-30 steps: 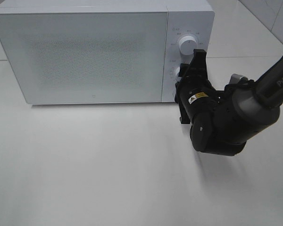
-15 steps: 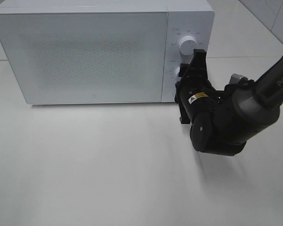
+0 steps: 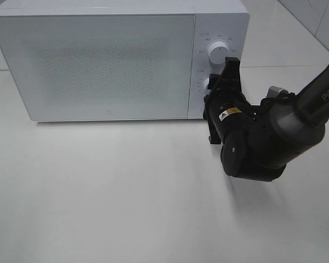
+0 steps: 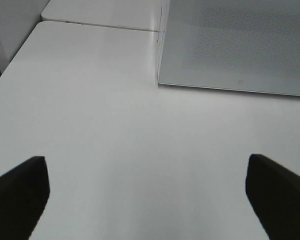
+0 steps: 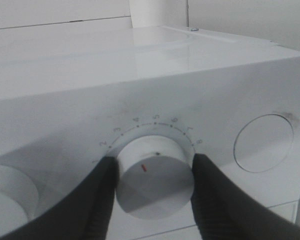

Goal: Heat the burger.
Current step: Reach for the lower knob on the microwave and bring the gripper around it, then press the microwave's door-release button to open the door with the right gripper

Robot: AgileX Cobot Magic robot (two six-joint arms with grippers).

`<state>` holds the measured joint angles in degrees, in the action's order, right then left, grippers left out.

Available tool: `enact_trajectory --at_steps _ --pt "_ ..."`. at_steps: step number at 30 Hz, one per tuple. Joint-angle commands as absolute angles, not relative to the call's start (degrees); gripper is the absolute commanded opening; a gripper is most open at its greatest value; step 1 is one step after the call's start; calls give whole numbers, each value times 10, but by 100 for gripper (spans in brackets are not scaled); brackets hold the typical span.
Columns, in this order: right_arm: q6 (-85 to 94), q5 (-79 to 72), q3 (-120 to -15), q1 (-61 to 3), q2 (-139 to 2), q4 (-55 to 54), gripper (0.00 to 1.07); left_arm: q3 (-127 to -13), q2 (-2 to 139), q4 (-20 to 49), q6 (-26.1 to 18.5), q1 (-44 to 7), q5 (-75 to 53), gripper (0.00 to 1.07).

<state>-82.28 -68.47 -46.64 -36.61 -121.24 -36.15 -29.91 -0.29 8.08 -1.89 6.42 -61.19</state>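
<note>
The burger is out of view in every frame. The white microwave (image 3: 98, 60) stands at the back of the table with its door closed. My right gripper (image 3: 214, 87) is at the control panel, its two dark fingers (image 5: 100, 200) pressed against either side of the lower dial (image 5: 155, 180), which has a red mark and numbers around it. So it is shut on the lower dial. In the left wrist view my left gripper (image 4: 149, 200) hangs open above bare table with nothing between its tips, facing the microwave's door (image 4: 240, 45).
A second white dial (image 3: 216, 52) sits above the gripped one. A round button (image 5: 263, 142) is beside the gripped dial in the right wrist view. The white tabletop (image 3: 109, 192) stretches in front of the microwave. The left arm is outside the exterior high view.
</note>
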Motion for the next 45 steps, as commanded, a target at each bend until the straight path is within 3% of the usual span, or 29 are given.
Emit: enact_trajectory --at_steps 1,10,15,20,32,45 --pt "-820 -714 -491 -368 -1205 -295 36 -297 -13 82 -19 65 -608 102" --pt "-791 -714 -491 -368 -1205 -325 40 -297 -13 82 -19 65 -608 102" --pt "-753 -712 -491 -368 -1205 -372 55 -297 -13 82 -19 65 -608 102" --pt "-723 -713 -491 -368 -1205 -402 64 -297 -13 82 -19 65 -608 102" --pt "-680 -711 -479 -370 -1191 -410 70 -297 -13 82 -19 65 -608 102" --pt "-623 -648 -414 -370 -1128 -345 70 -297 -13 81 -19 65 -608 102"
